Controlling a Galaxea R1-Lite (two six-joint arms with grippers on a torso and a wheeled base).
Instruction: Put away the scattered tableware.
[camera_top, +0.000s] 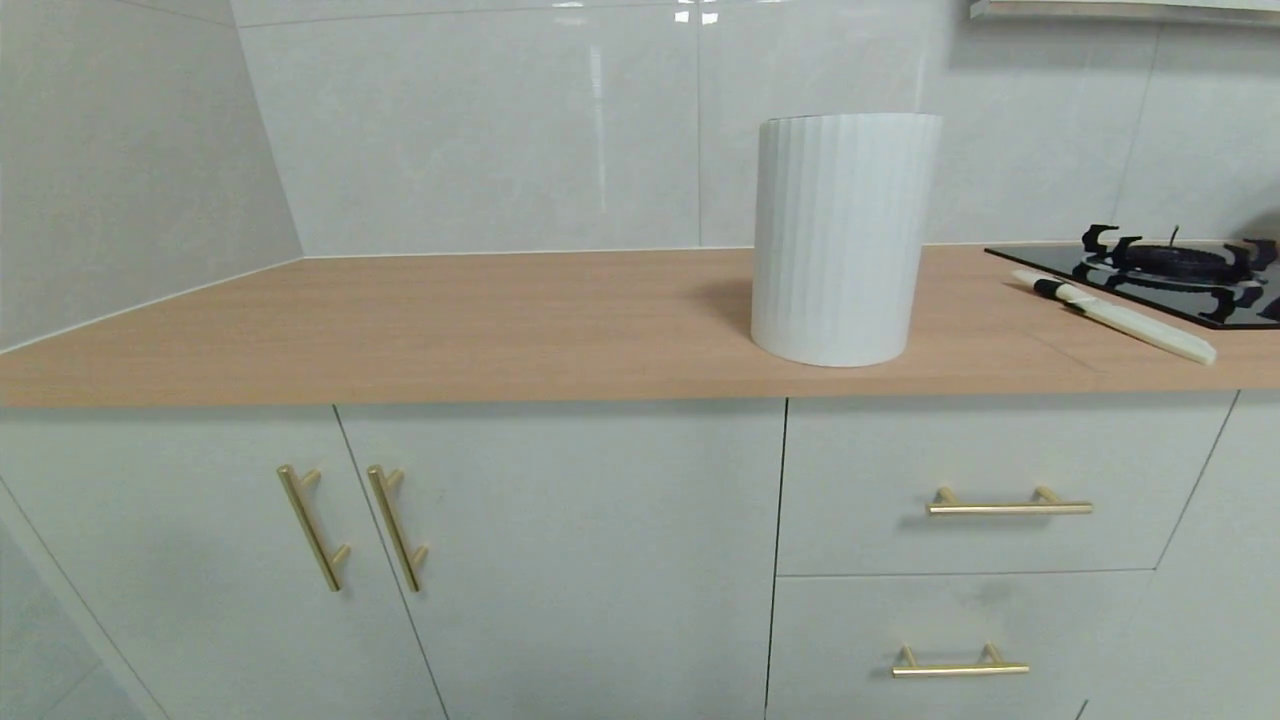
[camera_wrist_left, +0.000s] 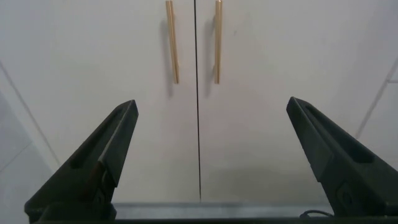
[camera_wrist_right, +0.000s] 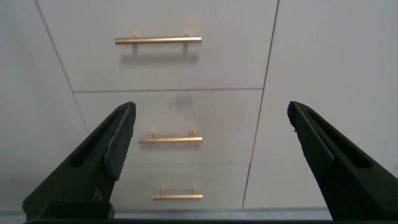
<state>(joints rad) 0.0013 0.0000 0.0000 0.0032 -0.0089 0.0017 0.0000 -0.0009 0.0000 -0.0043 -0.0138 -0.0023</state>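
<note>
A tall white ribbed holder stands upright on the wooden countertop, right of centre. Farther right a white knife with a black handle part lies flat on the counter, its far end just short of the stove's edge. My left gripper is open, low in front of the white cabinet doors, facing their two vertical gold handles. My right gripper is open too, facing the white drawer fronts with horizontal gold handles. Nothing sits between either pair of fingers.
A black glass gas stove with a burner grate occupies the counter's far right. White tiled walls close off the back and left. Under the counter are two cabinet doors on the left and stacked drawers on the right.
</note>
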